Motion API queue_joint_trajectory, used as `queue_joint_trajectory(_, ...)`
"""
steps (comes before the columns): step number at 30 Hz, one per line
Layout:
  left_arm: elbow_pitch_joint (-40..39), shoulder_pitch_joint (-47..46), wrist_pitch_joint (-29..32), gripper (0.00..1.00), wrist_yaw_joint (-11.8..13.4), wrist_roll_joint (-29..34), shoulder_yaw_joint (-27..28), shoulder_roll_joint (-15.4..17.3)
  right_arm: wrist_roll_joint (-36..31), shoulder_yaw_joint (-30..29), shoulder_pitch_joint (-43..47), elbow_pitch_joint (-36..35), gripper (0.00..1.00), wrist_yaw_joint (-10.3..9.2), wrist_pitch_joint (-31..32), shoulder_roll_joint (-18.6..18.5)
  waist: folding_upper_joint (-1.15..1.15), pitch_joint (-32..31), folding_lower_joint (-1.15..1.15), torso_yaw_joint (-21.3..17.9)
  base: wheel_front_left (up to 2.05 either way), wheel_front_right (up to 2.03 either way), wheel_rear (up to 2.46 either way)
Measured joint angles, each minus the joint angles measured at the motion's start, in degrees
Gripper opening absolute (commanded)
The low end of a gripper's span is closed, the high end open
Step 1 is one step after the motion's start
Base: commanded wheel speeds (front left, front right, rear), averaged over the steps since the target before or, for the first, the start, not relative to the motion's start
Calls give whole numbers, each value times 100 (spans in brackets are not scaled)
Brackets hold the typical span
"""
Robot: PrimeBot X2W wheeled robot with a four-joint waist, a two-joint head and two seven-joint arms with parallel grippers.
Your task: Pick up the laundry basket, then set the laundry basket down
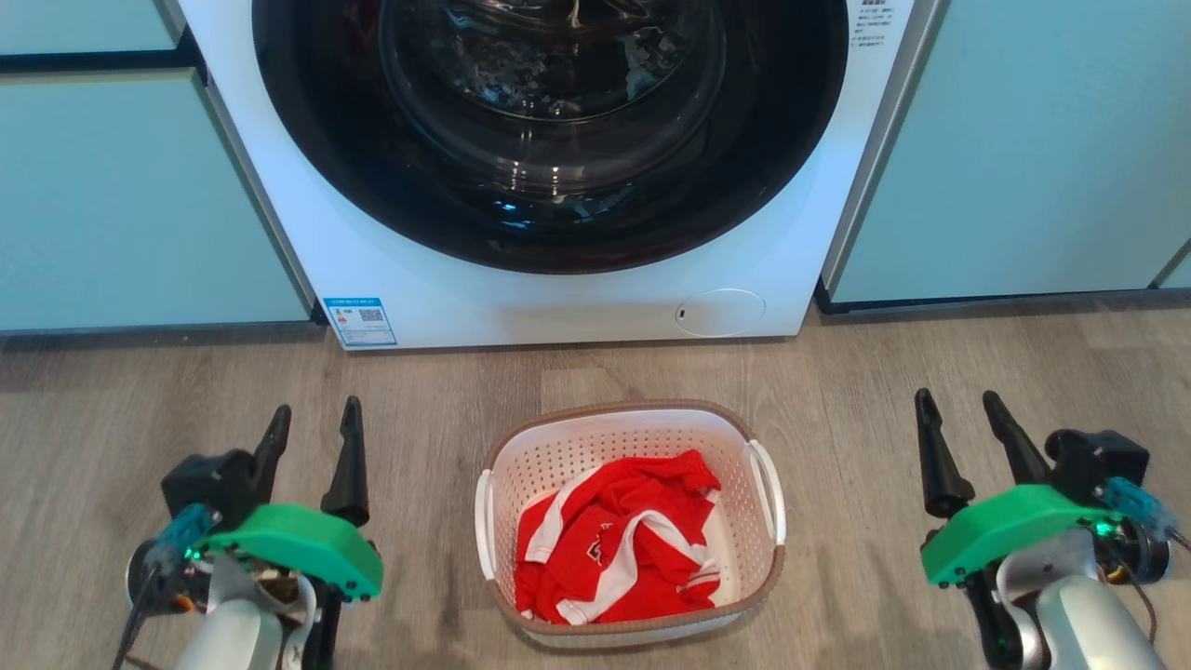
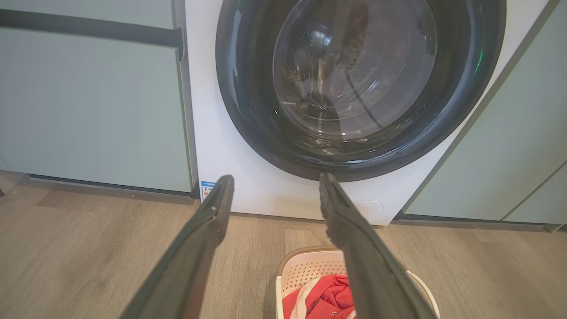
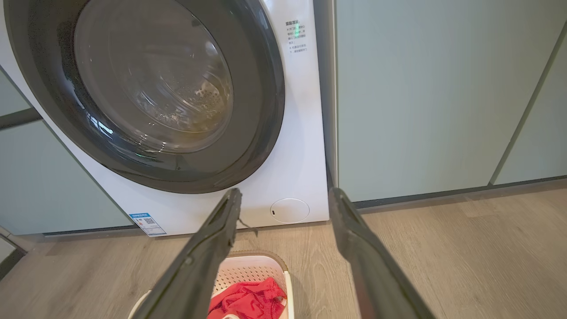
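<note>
Basket: small rounded-rectangular white plastic laundry basket (image 1: 595,447) with perforated walls and a brown woven-look rim (image 1: 614,408); it stands on the floor between my two arms, just near of the washer.
Contents: crumpled red-and-white cloth garment (image 1: 619,540), soft and loose, lying low inside.
Left pincer: left gripper (image 1: 314,414) is spread wide with nothing between its long dark fingers, well left of the basket.
Right pincer: right gripper (image 1: 956,400) is equally wide and empty, well to the right.
Handles: two thin white plastic handles (image 1: 483,512), one on each side, smooth and hard.
Risk, slip: I reckon slick plastic in narrow tapered fingers could slide out if I close off-centre.
Risk, tilt: raising one side ahead of the other would tip the basket and shed the garment.
Risk, snag: a fingertip could catch in the wall holes.
Surroundings: glossy white front-loading washing machine (image 1: 558,307) with a dark round glass door, matte pale green cabinet fronts (image 1: 121,205), and a grey wood-grain plank floor (image 1: 140,419).
</note>
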Motion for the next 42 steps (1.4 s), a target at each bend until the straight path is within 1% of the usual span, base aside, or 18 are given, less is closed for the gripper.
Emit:
queue_joint_trajectory(9,-31,0,-97,100,16,263,-24,-2,-364,19,0,-8,100,0,-164,0,0,-8,0,15,0,0,0)
queue_joint_trajectory(25,-58,0,-154,100,235,1018,-193,71,-1251,92,-1,18,100,0,-403,-8,0,-12,0,11,0,0,0)
queue_joint_trajectory(42,-31,0,-101,100,318,957,-207,82,-1235,-14,0,85,100,0,-403,-4,0,-17,0,19,0,0,0)
